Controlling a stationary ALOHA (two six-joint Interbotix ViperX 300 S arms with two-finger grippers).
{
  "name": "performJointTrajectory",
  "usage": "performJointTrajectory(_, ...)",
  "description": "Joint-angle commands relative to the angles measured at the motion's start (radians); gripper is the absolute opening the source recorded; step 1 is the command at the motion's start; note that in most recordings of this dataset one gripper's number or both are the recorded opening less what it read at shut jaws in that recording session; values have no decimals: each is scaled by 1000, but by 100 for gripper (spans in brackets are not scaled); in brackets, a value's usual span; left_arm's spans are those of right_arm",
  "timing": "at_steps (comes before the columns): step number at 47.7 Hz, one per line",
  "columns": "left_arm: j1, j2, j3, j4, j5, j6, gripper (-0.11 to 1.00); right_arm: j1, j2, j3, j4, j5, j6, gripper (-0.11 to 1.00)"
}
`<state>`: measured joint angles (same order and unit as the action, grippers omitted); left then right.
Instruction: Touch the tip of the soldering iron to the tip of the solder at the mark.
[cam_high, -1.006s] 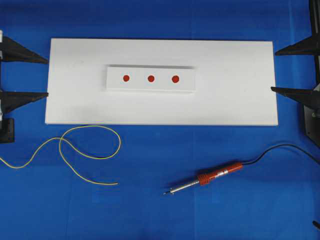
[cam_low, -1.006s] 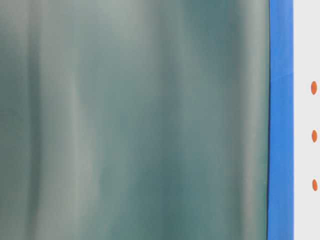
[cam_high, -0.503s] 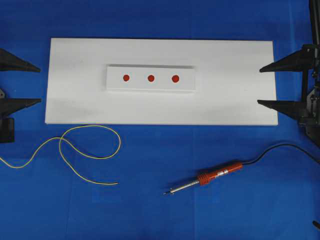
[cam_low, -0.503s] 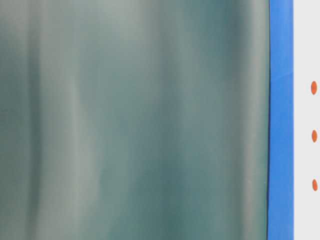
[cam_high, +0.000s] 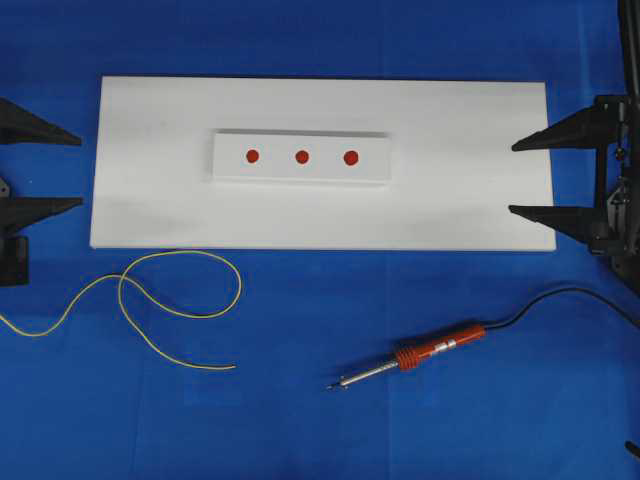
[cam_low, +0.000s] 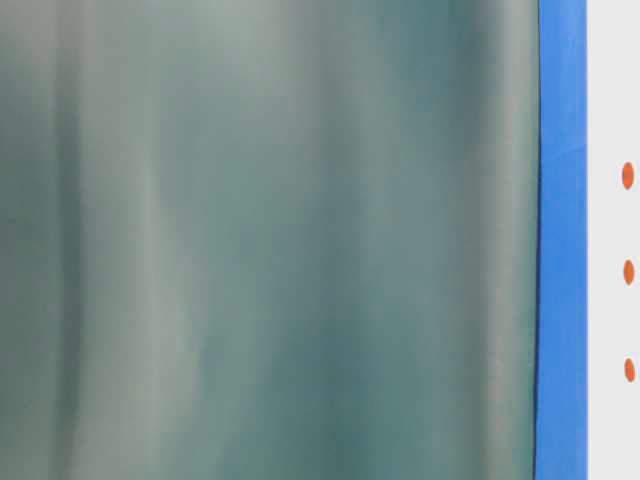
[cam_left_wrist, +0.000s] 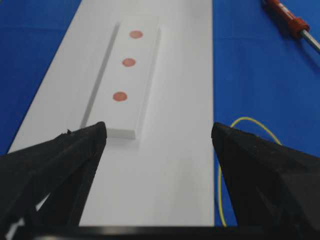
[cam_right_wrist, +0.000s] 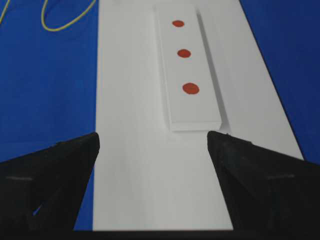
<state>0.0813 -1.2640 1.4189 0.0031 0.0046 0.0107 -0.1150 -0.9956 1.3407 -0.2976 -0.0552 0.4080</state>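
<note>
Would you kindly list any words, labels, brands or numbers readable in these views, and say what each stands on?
None: no text is readable in any view.
The raised white block bears only three red dots, no writing.
The soldering iron shows no legible marking; its handle is too small to read.

The left claw (cam_high: 40, 170) showed as two matte black fingers, each a long flat wedge that narrowed to a sharp point. Behind the nearer finger sat a small black block with a pale part beside it at the picture's edge. The right claw (cam_high: 530, 177) had the same black, tapering fingers, mounted on a dark frame of thin upright bars with a little metal hardware among them; the detail there was too small to read. From the wrist views the fingers (cam_left_wrist: 55, 165) looked coarse and slightly grainy, with rough edges, and faint lighter scuffs marked the right pair (cam_right_wrist: 265, 175).
</note>
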Motion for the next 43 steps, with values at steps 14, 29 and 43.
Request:
performJointTrajectory(14, 3, 8, -11, 0, -11, -2, 80, -3, 6, -14, -3, -5, -2, 86)
performJointTrajectory(29, -3, 8, -11, 0, -11, -2, 80, -2, 6, -15, -5, -5, -2, 86)
performJointTrajectory(43, -6, 9, -9, 0, -11, -2, 80, -3, 6, -15, -5, -5, -6, 86)
